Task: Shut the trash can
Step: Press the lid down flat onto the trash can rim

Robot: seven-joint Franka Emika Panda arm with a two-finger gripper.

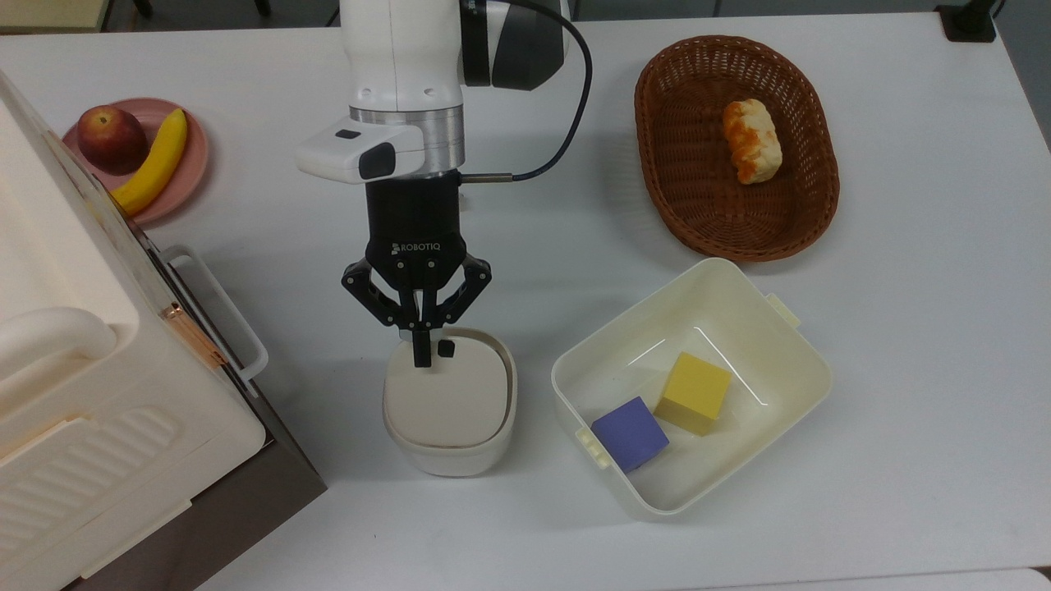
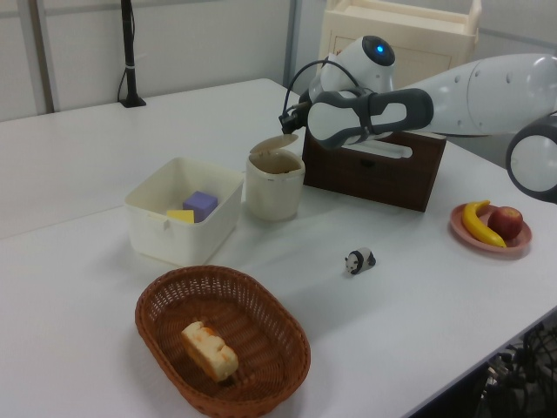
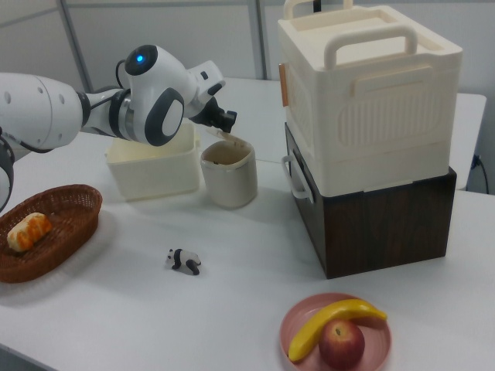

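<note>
The trash can is a small cream bin standing left of centre in the top view. Its flat lid with a small black button lies almost level over the opening, and a thin brown strip of inner rim shows along the top view's right side. In the left view the lid still slants slightly above the bin. My gripper is shut with nothing between its fingers, and its tips rest on the lid's free edge just beside the button. The gripper hangs over the bin in the right view.
A larger cream tub with a yellow and a purple block stands right of the bin. A big cream appliance on a brown base is close on the left. A wicker basket holds bread, a pink plate holds fruit, and a panda figurine is nearby.
</note>
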